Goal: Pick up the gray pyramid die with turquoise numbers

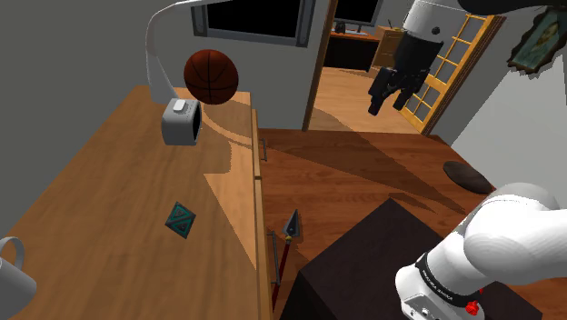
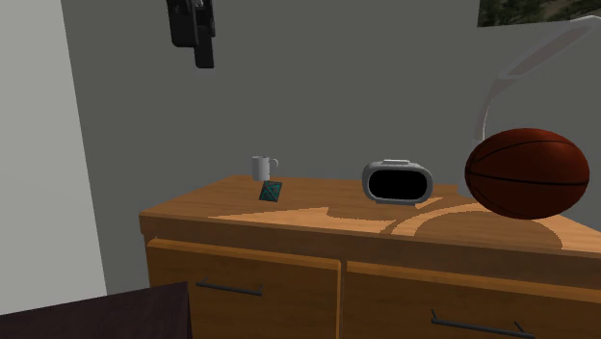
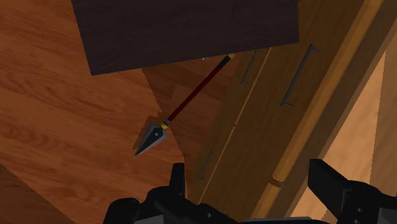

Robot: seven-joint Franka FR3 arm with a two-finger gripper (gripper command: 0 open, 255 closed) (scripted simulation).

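Wooden cabinet [image 1: 109, 209] is stretching out under grey walls, plank floor [image 1: 363, 164] is running off to an open doorway [image 1: 350, 55], and the gripper [image 1: 392, 91] is hanging high in the air over that floor, jaws standing wide apart with nothing between them. Far below the jaws and well off to one side, the turquoise pyramid die [image 1: 181, 218] with dark marks is resting alone on the bare cabinet top, tilted on one face. Farther along the top from it, a grey clock [image 1: 180, 121] is sitting just beside a brown basketball [image 1: 212, 76], a white lamp arm [image 1: 159, 36] is curving over both, and a white mug [image 1: 11, 273] is standing at the opposite end. Straight under the open jaws, the wrist view is showing the cabinet's drawer fronts with their bar handles [image 3: 296, 76], and off to the side of the fingers [image 3: 178, 181] a dark red spear [image 3: 184, 108] with a grey head is lying on the floor, its shaft running up against the dark stand [image 3: 184, 32]. The air between the jaws and the die is looking open.
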